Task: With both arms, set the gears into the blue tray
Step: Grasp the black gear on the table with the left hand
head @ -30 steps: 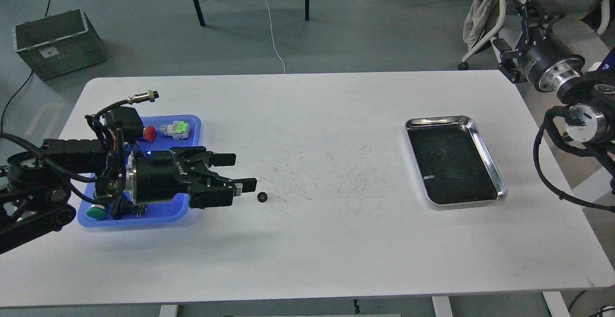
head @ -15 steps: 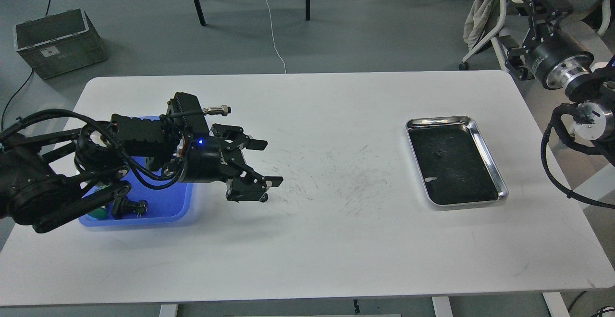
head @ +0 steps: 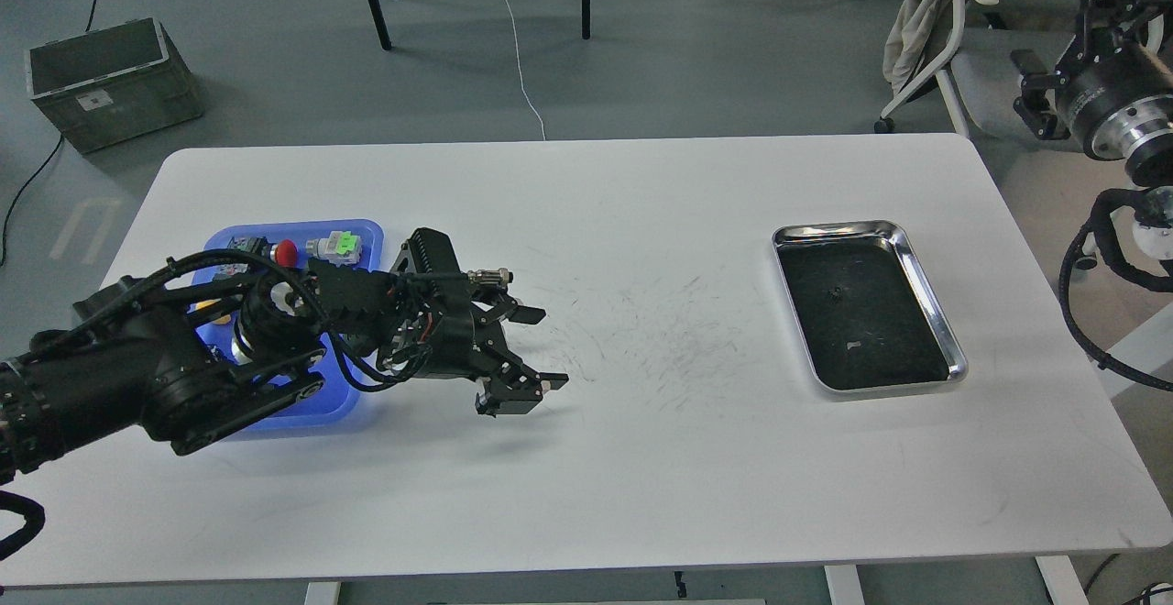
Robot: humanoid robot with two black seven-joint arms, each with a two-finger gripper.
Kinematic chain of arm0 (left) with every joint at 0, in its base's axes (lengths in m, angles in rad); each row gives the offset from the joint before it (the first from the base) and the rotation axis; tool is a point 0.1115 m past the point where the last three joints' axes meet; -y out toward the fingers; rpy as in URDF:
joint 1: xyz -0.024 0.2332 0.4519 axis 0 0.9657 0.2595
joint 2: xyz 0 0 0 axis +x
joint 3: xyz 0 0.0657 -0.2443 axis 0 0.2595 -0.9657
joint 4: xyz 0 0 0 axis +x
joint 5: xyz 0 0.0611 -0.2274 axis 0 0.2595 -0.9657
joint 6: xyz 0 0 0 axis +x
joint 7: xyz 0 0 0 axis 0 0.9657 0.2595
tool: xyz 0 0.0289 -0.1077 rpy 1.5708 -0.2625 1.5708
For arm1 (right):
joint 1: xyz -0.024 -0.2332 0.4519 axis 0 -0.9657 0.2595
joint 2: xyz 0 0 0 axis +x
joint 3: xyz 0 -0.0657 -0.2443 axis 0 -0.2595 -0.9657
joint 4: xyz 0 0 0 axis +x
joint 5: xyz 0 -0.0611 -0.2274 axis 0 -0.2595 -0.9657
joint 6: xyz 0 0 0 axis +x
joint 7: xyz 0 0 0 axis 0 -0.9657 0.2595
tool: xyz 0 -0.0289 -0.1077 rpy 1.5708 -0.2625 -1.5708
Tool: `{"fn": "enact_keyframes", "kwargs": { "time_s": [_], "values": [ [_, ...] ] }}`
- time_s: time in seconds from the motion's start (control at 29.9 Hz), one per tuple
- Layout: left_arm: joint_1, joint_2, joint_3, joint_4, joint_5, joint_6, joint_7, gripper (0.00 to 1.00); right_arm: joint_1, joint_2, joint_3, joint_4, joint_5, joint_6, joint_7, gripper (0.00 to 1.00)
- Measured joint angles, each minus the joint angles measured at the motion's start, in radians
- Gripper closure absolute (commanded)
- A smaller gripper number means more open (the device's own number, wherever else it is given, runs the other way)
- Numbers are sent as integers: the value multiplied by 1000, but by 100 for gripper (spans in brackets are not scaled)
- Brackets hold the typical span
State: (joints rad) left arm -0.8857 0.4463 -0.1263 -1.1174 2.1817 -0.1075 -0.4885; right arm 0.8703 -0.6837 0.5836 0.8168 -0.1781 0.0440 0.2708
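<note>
Gears are hard to find here: none shows on the open worktop (head: 641,220), and if one lies under the left gripper (head: 541,348), the near finger hides it. That gripper hangs low over the white surface just right of the blue tray (head: 362,234), its two fingers (head: 530,314) spread apart, nothing visibly between them. The risk, as I judge it, is that the fingers close beside or on top of so small a wheel, flick it away across the smooth top, or come up empty. The arm's cables also cross the tray, where a red push-button switch (head: 285,252) and a green one (head: 337,247) sit at the far rim and could get nudged. A tiny dark speck, possibly another gear, rests in the steel tray (head: 958,357) far right. The right gripper (head: 1095,0) is raised off the worktop's right edge; whether it is parted I cannot tell.
</note>
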Motion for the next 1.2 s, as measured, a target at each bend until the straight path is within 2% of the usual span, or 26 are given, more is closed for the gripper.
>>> {"fn": "enact_keyframes", "kwargs": {
  "time_s": [0.4,0.7,0.9,1.07,1.2],
  "values": [
    [91,-17,1,73,0,101,0,20,-61,10,19,7,36,1,2,4],
    [112,-17,1,118,0,159,0,23,-65,11,18,9,35,2,2,4],
    [119,-15,14,179,0,189,0,35,-65,17,18,12,34,2,2,4],
    [127,-3,29,184,0,199,0,38,-65,25,17,12,34,2,2,4],
    [126,3,32,163,0,199,-1,50,-65,35,14,11,31,2,2,4]
  ]
}}
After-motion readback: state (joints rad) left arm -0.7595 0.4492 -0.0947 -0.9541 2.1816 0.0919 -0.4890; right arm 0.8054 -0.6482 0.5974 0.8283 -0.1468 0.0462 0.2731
